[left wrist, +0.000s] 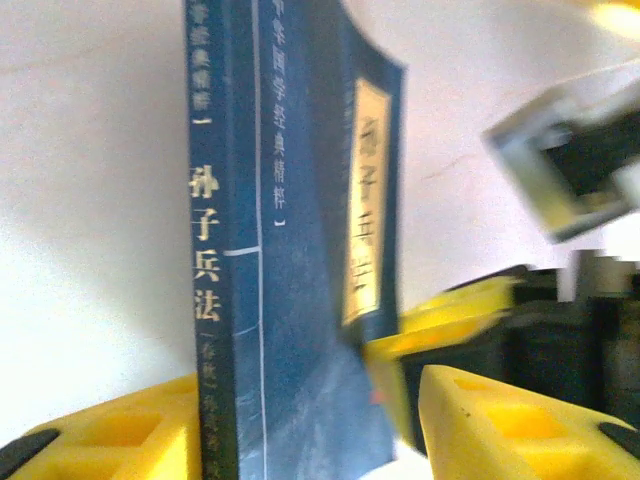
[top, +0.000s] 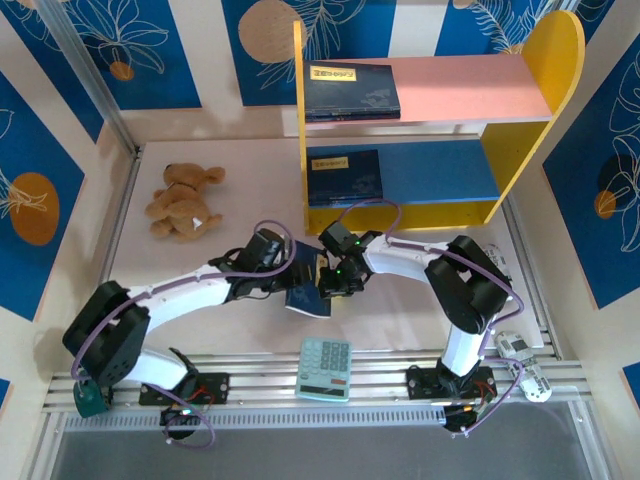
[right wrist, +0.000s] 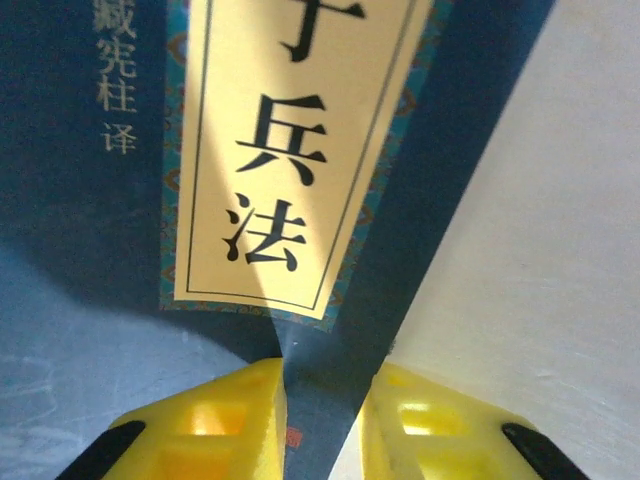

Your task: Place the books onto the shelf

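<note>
Navy book is tilted up on the table just in front of the shelf; the right end effector pinches its edge, the left end effector straddles its spine, grip unclear. Uneven pulls or an early release could twist it loose and drop it

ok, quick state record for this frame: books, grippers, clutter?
shelf: top book on pink top board, lower book on blue lower board
in play: third book, in front of shelf, between both grippers
right gripper: shut on third book's edge
left gripper: straddles third book; grip unclear
clutter: plush dog left, calculator near edge
</note>
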